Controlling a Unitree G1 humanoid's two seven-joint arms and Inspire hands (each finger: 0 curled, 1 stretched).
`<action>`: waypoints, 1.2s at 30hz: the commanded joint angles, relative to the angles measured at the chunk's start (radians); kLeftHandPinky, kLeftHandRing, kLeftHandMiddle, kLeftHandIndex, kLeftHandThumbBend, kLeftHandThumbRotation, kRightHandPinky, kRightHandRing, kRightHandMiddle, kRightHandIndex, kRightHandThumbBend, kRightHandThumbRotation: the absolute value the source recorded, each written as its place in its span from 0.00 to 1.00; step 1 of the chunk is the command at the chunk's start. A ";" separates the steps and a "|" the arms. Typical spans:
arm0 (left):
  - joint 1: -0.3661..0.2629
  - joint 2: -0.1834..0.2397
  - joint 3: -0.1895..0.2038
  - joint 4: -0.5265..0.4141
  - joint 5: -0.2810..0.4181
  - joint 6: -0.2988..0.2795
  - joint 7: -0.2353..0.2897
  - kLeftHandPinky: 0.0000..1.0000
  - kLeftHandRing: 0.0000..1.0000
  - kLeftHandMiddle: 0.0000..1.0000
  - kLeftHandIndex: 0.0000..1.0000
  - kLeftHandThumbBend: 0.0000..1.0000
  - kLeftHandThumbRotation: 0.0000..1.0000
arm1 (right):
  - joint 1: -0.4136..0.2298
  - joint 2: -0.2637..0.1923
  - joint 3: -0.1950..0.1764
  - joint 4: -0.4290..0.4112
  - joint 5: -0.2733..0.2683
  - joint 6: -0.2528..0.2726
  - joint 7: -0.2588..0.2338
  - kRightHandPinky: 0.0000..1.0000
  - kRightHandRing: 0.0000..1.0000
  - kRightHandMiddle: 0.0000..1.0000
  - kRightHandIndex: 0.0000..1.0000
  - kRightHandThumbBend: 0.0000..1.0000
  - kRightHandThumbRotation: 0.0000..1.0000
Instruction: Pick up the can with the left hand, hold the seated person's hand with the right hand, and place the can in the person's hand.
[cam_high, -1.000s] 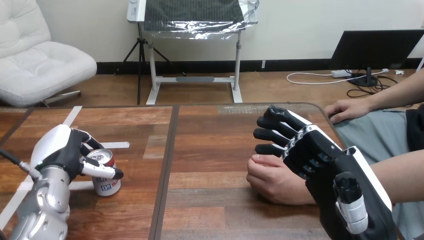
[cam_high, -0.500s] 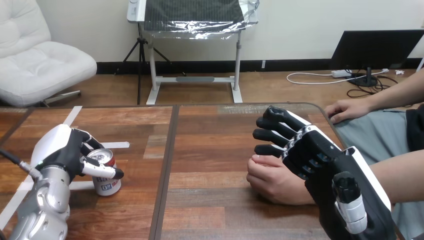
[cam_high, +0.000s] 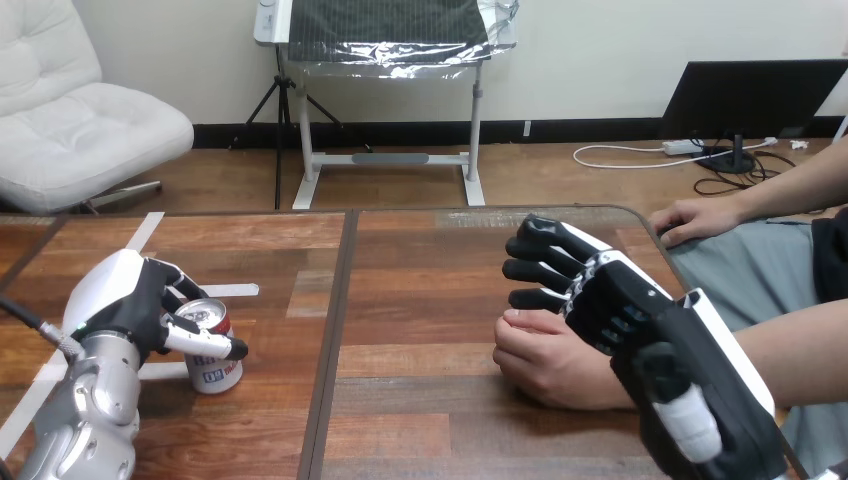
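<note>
Started at the left: found the left hand down at the wooden table, silver forearm coming up from the bottom corner. Fingers and thumb curled round the can, thumb laid across its front just under the rim, so definitely grasping it. Saw the can upright, base on the table's left half, silver top with the pull tab facing up, red and white down the side. Noticed strips of white tape on the wood just behind the can, with more running off toward the left edge. Passed the dark seam down the table's middle. Found the person's hand on the right half, closed into a loose fist, resting on the wood, well apart from the can. Spotted the right hand over the person's wrist and the back of that fist, fingers stretched forward and only lightly bent, not wrapped round anything. Couldn't tell whether touching or just above. Further right, at the table's far corner, saw the person's other hand resting on their leg just beyond the edge.
</note>
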 joint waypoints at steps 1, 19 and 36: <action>-0.069 0.024 0.003 -0.074 0.017 0.001 -0.006 0.19 0.28 0.39 0.50 0.71 0.00 | -0.085 -0.019 -0.026 0.009 -0.036 -0.010 -0.027 0.78 0.84 0.86 0.87 0.94 0.90; -0.048 0.033 0.027 -0.266 0.012 0.052 -0.078 0.16 0.23 0.34 0.49 0.70 0.00 | -0.251 -0.129 -0.093 0.179 -0.179 -0.016 -0.058 0.83 0.89 0.90 0.89 0.98 0.91; -0.029 0.044 0.053 -0.453 0.004 0.055 -0.127 0.15 0.23 0.34 0.48 0.71 0.00 | -0.390 -0.242 -0.105 0.388 -0.373 -0.050 -0.141 0.85 0.90 0.92 0.92 0.99 0.88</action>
